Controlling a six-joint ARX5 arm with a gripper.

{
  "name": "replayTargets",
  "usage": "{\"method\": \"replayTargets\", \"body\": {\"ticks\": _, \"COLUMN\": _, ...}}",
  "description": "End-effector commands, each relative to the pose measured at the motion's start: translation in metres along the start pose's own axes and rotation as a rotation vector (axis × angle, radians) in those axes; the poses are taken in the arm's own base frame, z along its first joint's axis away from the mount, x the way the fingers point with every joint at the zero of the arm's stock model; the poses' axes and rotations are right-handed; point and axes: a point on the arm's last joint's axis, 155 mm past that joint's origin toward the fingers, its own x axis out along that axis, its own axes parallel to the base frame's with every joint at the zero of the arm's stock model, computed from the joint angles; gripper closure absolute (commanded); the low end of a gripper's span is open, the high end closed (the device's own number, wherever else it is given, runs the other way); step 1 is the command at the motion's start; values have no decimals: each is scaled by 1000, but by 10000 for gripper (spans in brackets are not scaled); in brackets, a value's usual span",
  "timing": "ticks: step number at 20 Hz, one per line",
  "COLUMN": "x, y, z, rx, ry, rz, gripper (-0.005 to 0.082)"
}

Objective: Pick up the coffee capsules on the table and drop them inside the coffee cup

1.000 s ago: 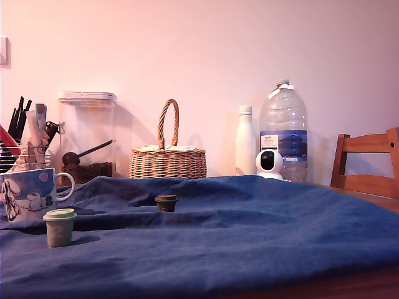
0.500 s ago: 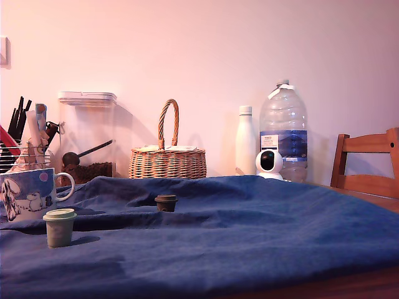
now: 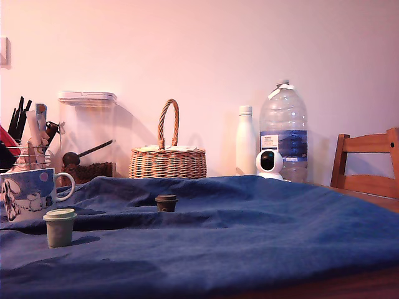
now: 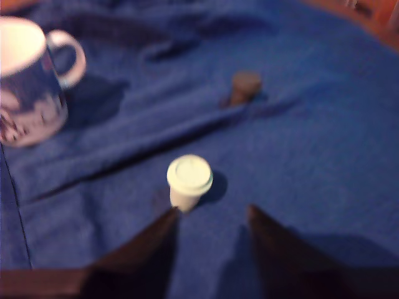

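A pale green capsule (image 3: 60, 227) stands on the blue cloth near the exterior view's left front, rim up. A dark brown capsule (image 3: 166, 202) sits farther back near the middle. The blue and white coffee cup (image 3: 28, 194) stands at the exterior view's left edge, handle toward the capsules. Only a dark bit of the arm shows at the exterior view's left edge. In the blurred wrist view my gripper (image 4: 211, 215) is open, its dark fingertips (image 4: 168, 219) just short of the green capsule (image 4: 189, 180), which lies ahead of the gap. The brown capsule (image 4: 245, 86) and the cup (image 4: 31, 78) lie beyond.
A rumpled blue cloth (image 3: 249, 230) covers the table. Along the back wall stand a clear canister (image 3: 86, 137), a wicker basket (image 3: 167, 156), a white bottle (image 3: 246, 140), a large water bottle (image 3: 283, 131) and a small camera (image 3: 269, 163). A wooden chair (image 3: 368, 165) is at the right.
A faint shadow has spread on the cloth at the exterior view's lower left. The capsules and the cup have not moved.
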Motion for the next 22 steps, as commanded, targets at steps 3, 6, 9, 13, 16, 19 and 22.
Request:
{"method": "replayTargets", "body": {"ticks": 3, "x": 6, "y": 1, "z": -5, "rx": -3, "ry": 8, "rz": -2, "gripper": 203}}
{"method": "replayTargets", "body": {"ticks": 6, "x": 9, "y": 1, "z": 1, "rx": 27, "ry": -40, "rz": -9, "gripper": 203}}
{"method": "replayTargets", "body": {"ticks": 9, "x": 11, "y": 2, "z": -1, "rx": 55, "ry": -103, "rz": -17, "gripper": 203}}
{"method": "replayTargets", "body": {"ticks": 13, "x": 11, "y": 3, "z": -11, "rx": 66, "ry": -147, "rz": -24, "gripper": 202}}
{"method": "replayTargets", "body": {"ticks": 16, "x": 11, "y": 4, "z": -11, "rx": 89, "ry": -152, "rz": -18, "gripper": 202}}
{"method": "replayTargets", "body": {"ticks": 19, "x": 11, "y": 4, "z": -11, "rx": 88, "ry": -152, "rz": -16, "gripper": 202}}
{"method": "replayTargets", "body": {"ticks": 22, "x": 14, "y": 4, "z": -13, "rx": 87, "ry": -145, "rz": -17, "gripper": 202}}
